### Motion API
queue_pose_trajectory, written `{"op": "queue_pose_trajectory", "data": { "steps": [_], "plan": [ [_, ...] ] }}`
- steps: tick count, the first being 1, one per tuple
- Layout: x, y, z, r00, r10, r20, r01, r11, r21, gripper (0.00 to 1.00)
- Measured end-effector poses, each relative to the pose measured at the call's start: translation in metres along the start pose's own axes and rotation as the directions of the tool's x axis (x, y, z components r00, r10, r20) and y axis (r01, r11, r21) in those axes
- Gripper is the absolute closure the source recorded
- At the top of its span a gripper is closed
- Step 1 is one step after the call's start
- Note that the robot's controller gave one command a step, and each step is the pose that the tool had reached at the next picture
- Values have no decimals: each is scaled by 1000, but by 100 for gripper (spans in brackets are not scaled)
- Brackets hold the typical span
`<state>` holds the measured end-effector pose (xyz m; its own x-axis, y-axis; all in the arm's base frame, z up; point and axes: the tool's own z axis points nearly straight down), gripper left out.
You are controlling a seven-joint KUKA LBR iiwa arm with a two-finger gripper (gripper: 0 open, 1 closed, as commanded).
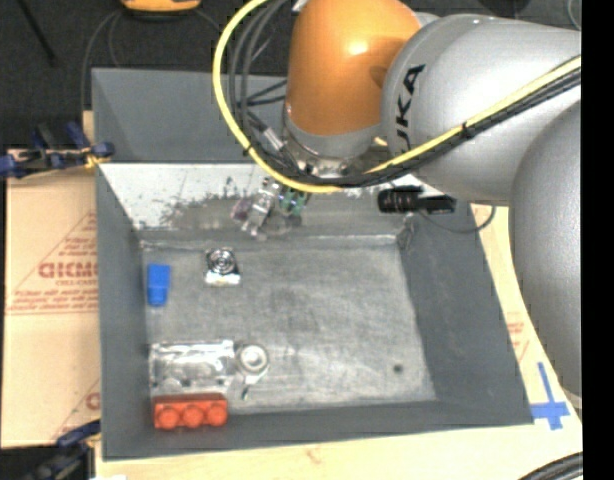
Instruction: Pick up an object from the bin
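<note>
Under the orange cover the gripper is seen; a shiny round thing is found near, lower left. Open or shut cannot be told.

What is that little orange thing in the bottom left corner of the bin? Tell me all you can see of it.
The orange block is a small oblong brick that looks like plastic, with three round studs in a row on top. It lies flat on the floor of the bin, in the lower left corner, long side along the near wall. A clear packet lies just behind it; whether they touch I cannot tell.
</note>
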<state>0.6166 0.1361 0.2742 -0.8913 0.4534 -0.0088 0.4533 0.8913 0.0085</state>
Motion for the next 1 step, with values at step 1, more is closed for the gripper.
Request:
{"op": "queue_pose_trajectory", "data": {
  "steps": [1],
  "plan": [
    [6,-13,128,981,-193,-13,193,981,11,100]
  ]
}}
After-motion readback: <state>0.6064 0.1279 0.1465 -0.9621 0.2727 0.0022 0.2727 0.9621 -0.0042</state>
